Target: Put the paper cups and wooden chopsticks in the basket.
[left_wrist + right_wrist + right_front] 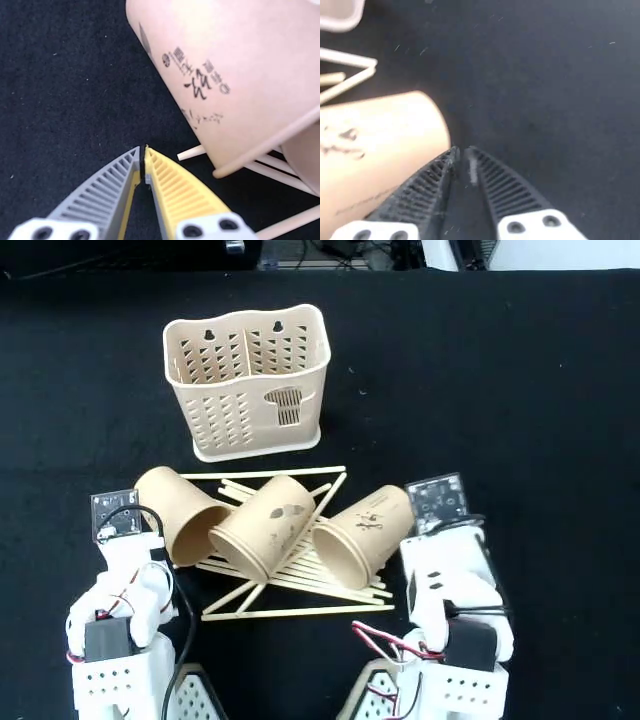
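The left tool point(143, 150) is clenched on nothing, its tips met low over the black desk point(520, 390), just beside the left paper cup point(178, 512). That cup lies on its side, as do the middle paper cup point(262, 525) and the right paper cup point(362, 533). All three rest across a scattered heap of wooden chopsticks point(290, 585). Behind the heap, the basket point(245, 405) stands upright, near it but apart. The right tool point(462, 151) is likewise clenched and holds nothing, close beside the right paper cup.
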